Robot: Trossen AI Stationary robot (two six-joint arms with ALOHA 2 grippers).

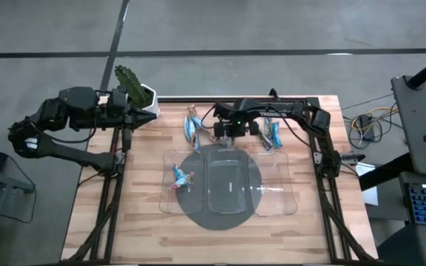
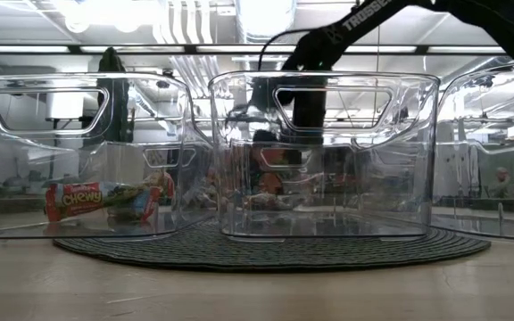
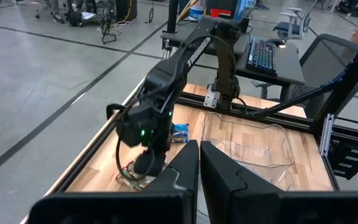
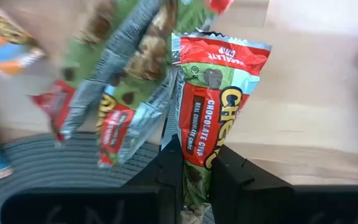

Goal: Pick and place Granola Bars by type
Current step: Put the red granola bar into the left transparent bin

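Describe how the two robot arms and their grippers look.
Both arms are dark, jointed tube links. The right arm carries white TROSSEN lettering, a small green light near its wrist and thin black cables. Each gripper has two flat, black, blocky fingers: the right gripper and the left gripper.

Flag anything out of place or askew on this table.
Nothing looks damaged or spilled. Unsorted bars lie in loose heaps at the table's far edge, two bars sit in the left tray, and the right hand pinches another bar.
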